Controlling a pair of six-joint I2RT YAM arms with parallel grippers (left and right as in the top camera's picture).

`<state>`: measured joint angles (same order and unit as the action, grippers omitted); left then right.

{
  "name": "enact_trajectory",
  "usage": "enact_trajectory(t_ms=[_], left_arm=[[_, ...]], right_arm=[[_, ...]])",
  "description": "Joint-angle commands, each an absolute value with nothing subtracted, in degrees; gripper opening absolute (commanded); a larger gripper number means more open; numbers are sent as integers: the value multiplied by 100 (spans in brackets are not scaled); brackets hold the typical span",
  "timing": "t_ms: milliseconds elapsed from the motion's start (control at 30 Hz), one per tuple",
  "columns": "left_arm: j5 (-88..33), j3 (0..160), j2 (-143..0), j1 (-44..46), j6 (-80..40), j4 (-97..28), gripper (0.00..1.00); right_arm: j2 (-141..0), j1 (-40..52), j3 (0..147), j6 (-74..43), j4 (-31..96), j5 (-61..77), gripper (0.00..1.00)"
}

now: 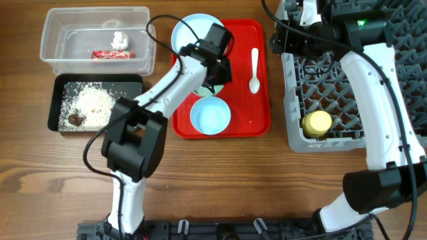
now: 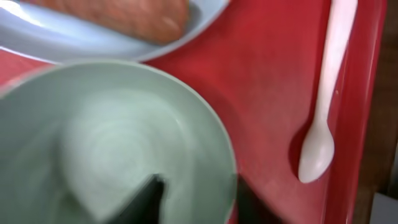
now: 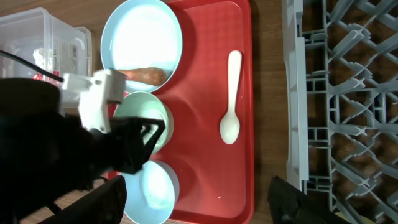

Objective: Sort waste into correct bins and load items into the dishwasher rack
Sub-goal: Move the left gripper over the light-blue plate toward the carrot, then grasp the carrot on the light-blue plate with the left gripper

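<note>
Left gripper (image 2: 198,198) is spread partway, fingertips either side of the rim of a small pale bowl (image 2: 112,155) on the red tray (image 2: 267,93) and not pinching it. From overhead the left arm (image 1: 167,90) hides most of that bowl, and the carrot (image 3: 146,75) is blurry and cut off up close. Right gripper (image 3: 198,193) hangs wide and empty beside the dishwasher rack (image 3: 336,93). Count-wise: two bowls with the light blue bowl (image 1: 210,115), one plate (image 1: 190,30), one spoon (image 1: 254,65), and one yellow cup (image 1: 317,123) in the rack.

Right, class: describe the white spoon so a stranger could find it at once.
Find the flat red tray in the centre of the overhead view. The spoon lies along its side nearest the grey rack. Its neighbours, the plate and bowls, are round; it alone is long, thin and white.
</note>
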<state>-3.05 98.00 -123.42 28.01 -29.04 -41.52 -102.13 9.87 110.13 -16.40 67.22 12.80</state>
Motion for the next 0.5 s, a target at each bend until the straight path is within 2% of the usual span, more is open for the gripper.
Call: enact_trajectory(t_ms=[0,267,467], left_arm=[[-329,10160,-11850,2386,-2877,-4082,100],[379,10224,-12020,1955,-3081,-3173,100],[419,10224,-12479,1946,-3538,-2829,100]], right_arm=[[-10298,969,11087,-1538,6731,1164,74],[-10298,969,11087,-1516,6733,1164,74],[-10298,969,11087,-1520,6751,1166,74]])
